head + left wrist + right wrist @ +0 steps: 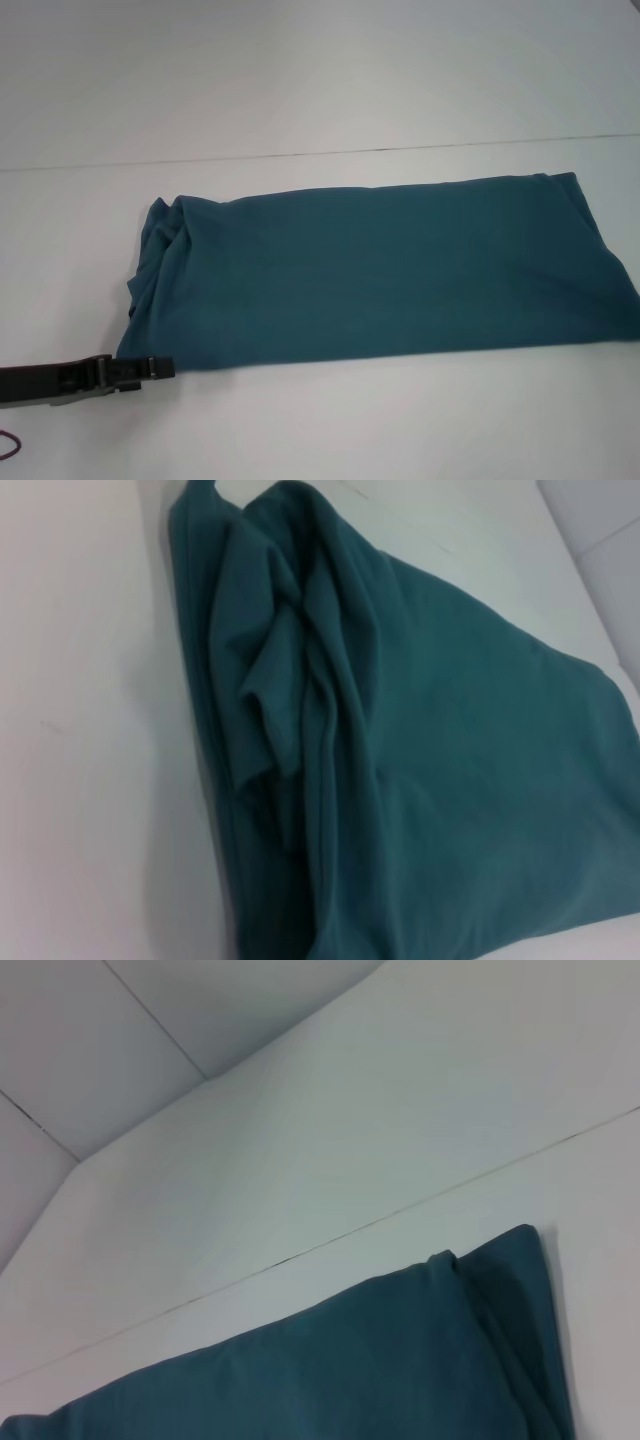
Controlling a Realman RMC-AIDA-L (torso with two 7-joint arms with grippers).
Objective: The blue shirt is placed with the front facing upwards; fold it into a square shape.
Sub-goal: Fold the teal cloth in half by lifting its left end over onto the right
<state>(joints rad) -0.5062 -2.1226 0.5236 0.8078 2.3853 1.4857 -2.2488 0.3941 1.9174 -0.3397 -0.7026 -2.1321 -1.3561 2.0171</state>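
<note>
One fold left, by the look of it

The dark teal-blue cotton T-shirt (380, 275) is lying flat on the white table (320, 80) as a long band running left to right, plain side up, no print showing. So the sides and sleeves look tucked in already, which is why it reads as a rectangle rather than a shirt shape.

The left end is bunched and wrinkled; the left wrist view shows those heaped creases (290, 680) well. The right end is much tidier, a crisp corner (520, 1245) in the right wrist view.

The left gripper (160, 368) sits low by the table, right at the shirt's near-left corner, touching or just beside it. Its thin black fingers are open, but I can't tell if any cloth is pinched between them. My guess is it's parked there to take that corner and carry the end across.

No right gripper visible anywhere.
</note>
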